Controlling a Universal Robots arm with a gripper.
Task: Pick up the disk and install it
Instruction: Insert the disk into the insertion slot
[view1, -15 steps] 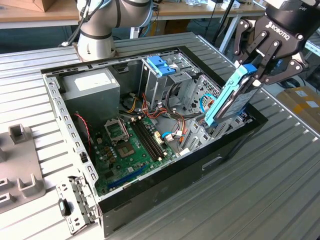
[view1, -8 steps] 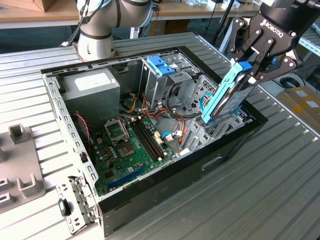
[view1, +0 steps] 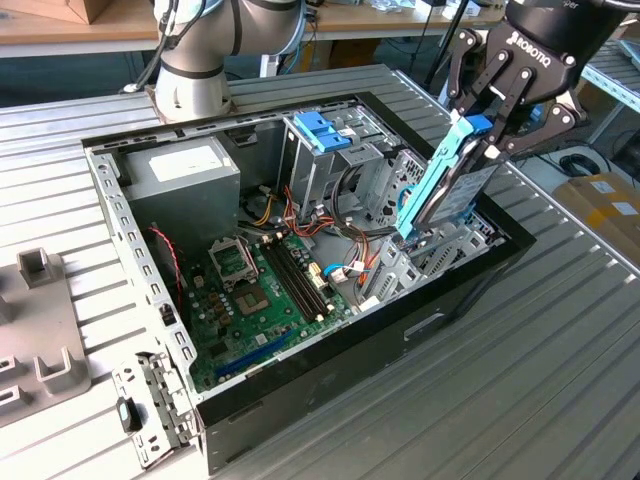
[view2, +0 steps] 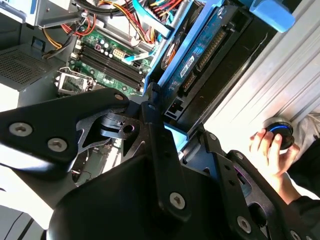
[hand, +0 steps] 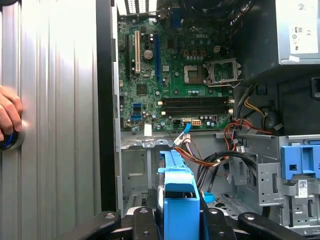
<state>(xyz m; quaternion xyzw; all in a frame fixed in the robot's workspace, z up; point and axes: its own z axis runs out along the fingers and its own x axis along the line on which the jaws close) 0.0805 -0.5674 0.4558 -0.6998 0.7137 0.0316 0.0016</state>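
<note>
One disk (view1: 450, 185) in its light-blue rail is clamped in my claw (view1: 487, 125), fingers closed on its upper end. It hangs tilted above the open computer case (view1: 130, 260), its lower end dipping into the drive bay beside the motherboard (view1: 260, 300).

An open computer case (view1: 300, 390) lies on the ribbed metal bench (view1: 560, 330). Inside the case, a green motherboard (view1: 262, 292) sits at its floor, a grey power supply (view1: 185, 170) beside the motherboard, and a deeper-blue latch (view1: 322, 131) on a silver cage (view1: 320, 170) near the power supply.
</note>
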